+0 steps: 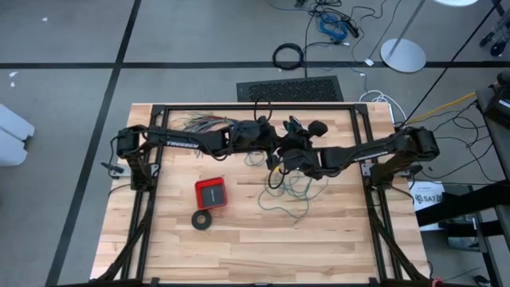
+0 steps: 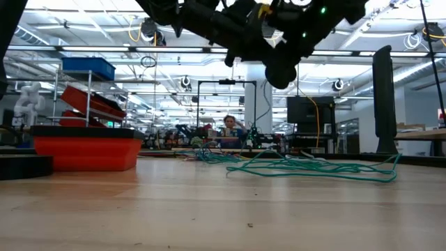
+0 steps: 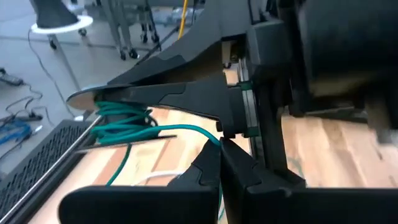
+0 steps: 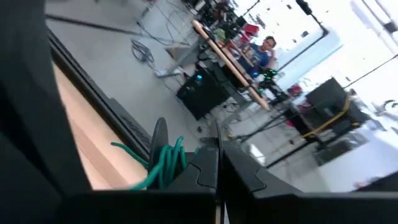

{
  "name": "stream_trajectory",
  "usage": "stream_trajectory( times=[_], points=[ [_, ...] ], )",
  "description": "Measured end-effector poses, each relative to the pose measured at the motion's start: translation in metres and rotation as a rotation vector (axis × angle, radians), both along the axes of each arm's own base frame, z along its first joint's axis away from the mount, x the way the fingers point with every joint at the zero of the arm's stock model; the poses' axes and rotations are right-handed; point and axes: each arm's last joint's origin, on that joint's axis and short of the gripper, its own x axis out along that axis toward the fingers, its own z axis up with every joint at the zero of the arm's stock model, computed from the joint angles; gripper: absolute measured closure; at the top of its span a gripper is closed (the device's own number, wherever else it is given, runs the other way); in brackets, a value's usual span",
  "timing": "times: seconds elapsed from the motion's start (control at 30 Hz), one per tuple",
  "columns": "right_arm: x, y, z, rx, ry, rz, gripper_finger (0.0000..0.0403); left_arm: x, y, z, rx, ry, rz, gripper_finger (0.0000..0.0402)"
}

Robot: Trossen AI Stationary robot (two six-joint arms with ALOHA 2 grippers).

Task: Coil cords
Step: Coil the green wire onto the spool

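Now you have both grippers meeting over the table's middle, raised above the wood.

Your left gripper (image 3: 221, 140) is closed, teal-green wire (image 3: 124, 121) looped over the other arm's finger ahead of it. Your right gripper (image 4: 217, 158) is closed too, wire bunched beside its fingers. The high and low views show the loose tangle trailing below on the table (image 1: 319, 239), right of the red box (image 1: 211, 192).

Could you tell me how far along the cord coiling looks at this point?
Partly done: several turns of the teal-green wire are already wrapped around a dark gripper finger, seen in both wrist views. In hand: the left gripper and right gripper meet above mid-table, both shut, working that wire. Left: a loose tangle of it lies on the table. Whether the white strand below is the second cord is unclear.
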Motion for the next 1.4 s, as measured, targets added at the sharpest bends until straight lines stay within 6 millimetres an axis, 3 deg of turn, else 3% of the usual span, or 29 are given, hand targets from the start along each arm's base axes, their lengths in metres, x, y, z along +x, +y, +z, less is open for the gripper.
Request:
stream_trajectory(
  times=[0.4,0.77,1.13,1.4],
  points=[
    [-0.023,0.019,0.034,0.022,-0.128,0.084,0.0403,0.005,-0.017,0.016,0.071,-0.166,-0.105,0.0400],
    [-0.053,0.039,0.078,0.044,-0.280,0.226,0.0403,0.007,-0.039,0.035,0.140,-0.359,-0.206,0.0400],
    [-0.064,0.052,0.115,0.002,-0.431,0.375,0.0403,0.007,-0.059,0.043,0.195,-0.428,-0.224,0.0400],
    [-0.063,0.053,0.127,-0.001,-0.549,0.480,0.0403,0.006,-0.066,0.048,0.227,-0.481,-0.230,0.0400]
  ],
)
